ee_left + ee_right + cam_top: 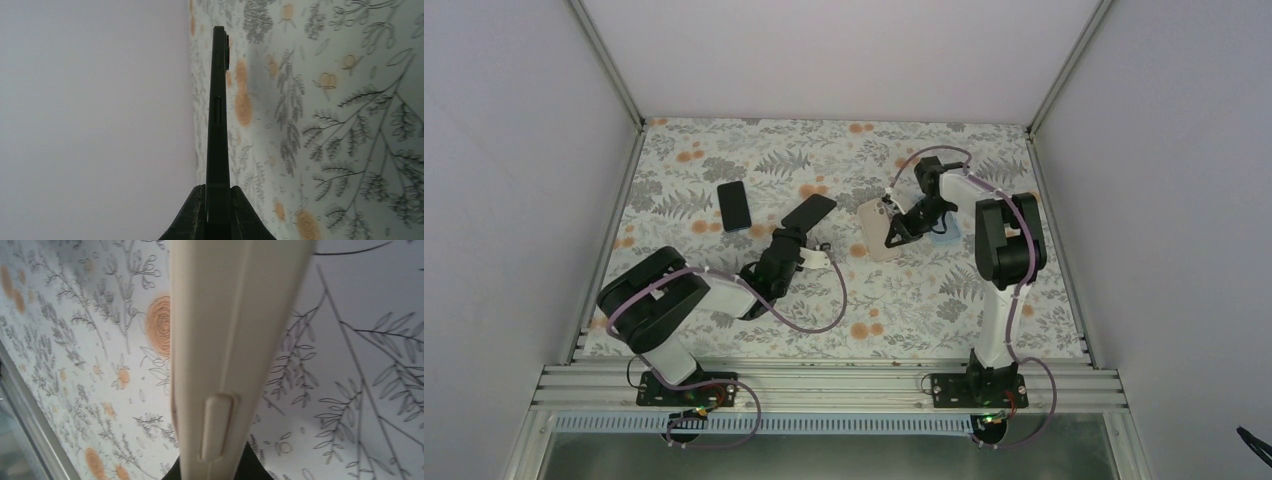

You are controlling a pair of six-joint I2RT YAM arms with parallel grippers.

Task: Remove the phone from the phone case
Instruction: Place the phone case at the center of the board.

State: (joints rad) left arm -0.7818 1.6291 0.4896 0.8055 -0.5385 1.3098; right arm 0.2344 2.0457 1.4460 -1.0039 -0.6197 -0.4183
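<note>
My left gripper [786,238] is shut on a black phone [810,211] and holds it tilted above the table. In the left wrist view the phone [218,115] shows edge-on, clamped between my fingers [192,215]. My right gripper [902,228] is shut on a beige phone case [879,232], held apart from the phone, to its right. In the right wrist view the case's side with a moulded button [217,427] fills the middle, and my fingertips [252,467] barely show at the bottom. I cannot tell what is inside the case.
A second dark phone in a light blue case [734,205] lies flat at the back left of the floral tablecloth [944,300]. A light blue object [946,236] lies under the right wrist. White walls and metal rails enclose the table.
</note>
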